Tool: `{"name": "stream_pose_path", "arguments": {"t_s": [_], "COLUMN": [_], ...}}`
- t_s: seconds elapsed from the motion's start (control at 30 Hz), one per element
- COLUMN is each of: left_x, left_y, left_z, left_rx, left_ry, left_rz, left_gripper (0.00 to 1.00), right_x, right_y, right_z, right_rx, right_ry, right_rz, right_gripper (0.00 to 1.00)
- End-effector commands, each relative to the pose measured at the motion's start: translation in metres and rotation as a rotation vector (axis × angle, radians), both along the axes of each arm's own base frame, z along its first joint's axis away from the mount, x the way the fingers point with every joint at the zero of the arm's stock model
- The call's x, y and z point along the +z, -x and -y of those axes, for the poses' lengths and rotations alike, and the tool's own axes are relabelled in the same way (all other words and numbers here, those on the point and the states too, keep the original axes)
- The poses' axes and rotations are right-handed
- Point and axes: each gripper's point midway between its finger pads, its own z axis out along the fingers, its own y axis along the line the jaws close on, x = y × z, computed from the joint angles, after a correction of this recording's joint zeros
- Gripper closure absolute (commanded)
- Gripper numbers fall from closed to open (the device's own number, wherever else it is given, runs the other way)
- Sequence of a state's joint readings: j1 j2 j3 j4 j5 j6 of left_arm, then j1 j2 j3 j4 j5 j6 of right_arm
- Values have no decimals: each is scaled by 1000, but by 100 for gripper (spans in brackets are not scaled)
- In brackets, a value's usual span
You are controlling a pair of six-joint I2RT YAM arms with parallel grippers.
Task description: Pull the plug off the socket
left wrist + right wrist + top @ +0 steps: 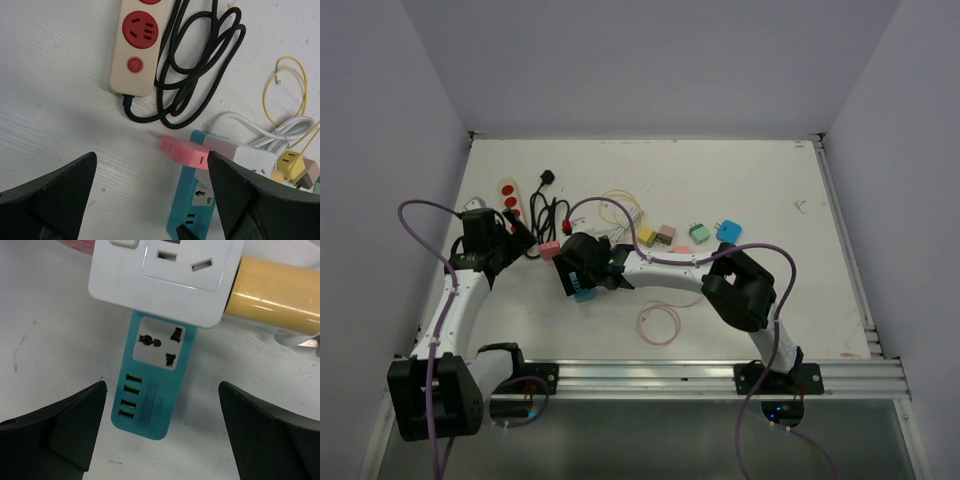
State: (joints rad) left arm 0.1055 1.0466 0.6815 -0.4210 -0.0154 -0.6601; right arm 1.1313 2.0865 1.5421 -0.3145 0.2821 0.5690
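Both of my grippers are open with nothing held. My right gripper (162,390) hangs low over the table with its two black fingers (60,430) spread wide, and between them lies a teal socket strip (150,385) with one universal outlet and four USB ports. A white socket block (165,275) overlaps the far end of that strip. A yellow plug (280,295) butts against the right end of the white block; I cannot tell how deep it sits. My left gripper (151,160) is also spread wide above bare table, just short of a pink plug (184,151). That pink plug lies across the top of the teal strip, touching the left end of the white block, and I cannot tell whether it is seated in either. Beyond it in the left wrist view is a cream power strip (135,47) with red outlets and a red switch, its black cable (200,55) coiled just beside it. A white cable (280,132) and a thin yellow wire (287,85) loop to the right. From overhead, the two arms meet at the left centre of the white table (770,190). A row of small coloured adapters (699,232) sits to the right, and a pink wire loop (660,322) lies nearer the bases.
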Motion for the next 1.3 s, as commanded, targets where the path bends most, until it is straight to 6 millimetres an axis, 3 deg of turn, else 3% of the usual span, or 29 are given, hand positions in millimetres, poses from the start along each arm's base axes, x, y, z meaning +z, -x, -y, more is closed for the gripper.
{"name": "stream_pose_path", "arguments": {"t_s": [0.0, 0.13, 0.27, 0.37, 0.4, 0.47, 0.5, 0.57, 0.6, 0.63, 0.67, 0.77, 0.9, 1.13, 1.17, 1.27], "left_x": [-1, -4, -5, -6, -5, -8, -10, -13, -15, -15, -16, -16, -7, 18, 27, 27], "left_y": [1, 1, 0, 0, -1, 0, 0, 2, 1, 3, 3, 6, 5, -6, -7, -6], "left_z": [3, 7, 13, 19, 22, 31, 34, 46, 51, 59, 64, 79, 89, 105, 121, 138], "left_rx": [-37, -60, -106, -147, -160, -197, -205, -244, -250, -277, -278, -323, -417, -569, -644, -727], "left_ry": [6, 20, 27, 40, 47, 83, 103, 158, 187, 228, 263, 341, 342, 183, 140, 66], "left_rz": [15, 17, 30, 40, 47, 57, 62, 72, 82, 91, 95, 132, 206, 298, 316, 292], "left_gripper": [5, 5, 5, 5, 5, 4, 4, 4, 3, 3, 2, 0, 0, 0, 0, 1], "right_x": [3, -10, -19, -18, -25, -15, -22, -22, -22, -20, -21, -21, -3, 13, 17, 25], "right_y": [-8, -5, -5, -10, -8, -15, -13, -17, -18, -18, -21, -20, -17, -4, -7, -5], "right_z": [-7, -10, -1, 13, 23, 30, 42, 58, 63, 61, 74, 81, 85, 112, 115, 122], "right_rx": [-38, -20, -22, -35, -37, -34, -35, -42, -42, -26, -42, -8, 87, 211, 230, 277], "right_ry": [16, 39, 86, 101, 118, 85, 101, 92, 83, 42, 31, -33, -51, -10, -3, 4], "right_rz": [28, 16, 13, 17, 6, 11, 0, -17, -25, -43, -58, -110, -105, -160, -154, -175], "right_gripper": [2, 5, 11, 30, 42, 54, 66, 79, 90, 95, 100, 100, 100, 100, 100, 100]}}
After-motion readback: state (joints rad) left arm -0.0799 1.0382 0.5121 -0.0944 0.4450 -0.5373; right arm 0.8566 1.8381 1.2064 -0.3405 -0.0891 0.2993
